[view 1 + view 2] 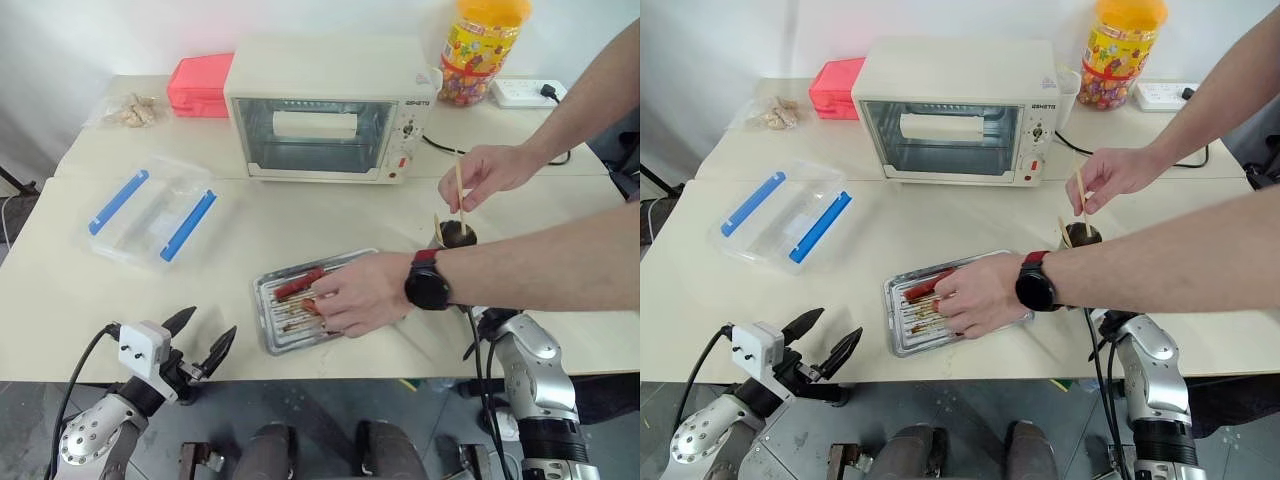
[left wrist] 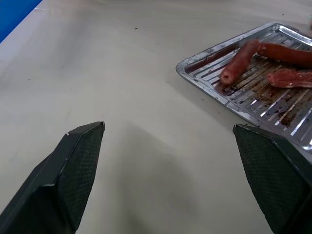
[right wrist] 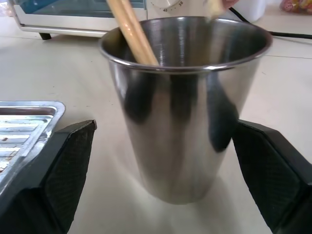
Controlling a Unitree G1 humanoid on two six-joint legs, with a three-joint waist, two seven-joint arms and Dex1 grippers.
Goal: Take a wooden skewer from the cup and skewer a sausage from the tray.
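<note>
A pale tabletop (image 1: 300,225) carries everything, and at its far middle stands a cream toaster oven (image 1: 325,110) with a glass door. Two bare forearms of a person reach in from the right: one person's hand (image 1: 360,295), with a black and red watch (image 1: 428,280) on its wrist, lies over the right half of the tray, and the other person's hand (image 1: 490,175) pinches a wooden skewer (image 1: 460,190) upright above the cup. Left of the oven's near side lies a clear plastic box (image 1: 150,212) with two blue clips; behind it at the far left sit a pink box (image 1: 200,85) and a small bag of pale pieces (image 1: 128,112). At the far right stands a tall orange-lidded jar (image 1: 482,50) of sweets, with a white power strip (image 1: 525,93) just beside it. The tray (image 1: 275,325), shallow ribbed metal with brown stains, lies near the front edge at the middle and holds reddish sausages (image 2: 239,61) at its far-left part. The cup (image 3: 183,112), a shiny steel tumbler, stands upright just right of the tray, with skewers leaning inside. The robot's left hand (image 1: 198,340) hovers at the near edge, left of the tray, its fingers spread wide and grasping nothing. The robot's right hand (image 3: 163,161) is at the near right, its fingers released and standing wide on either side of the cup without touching it.
</note>
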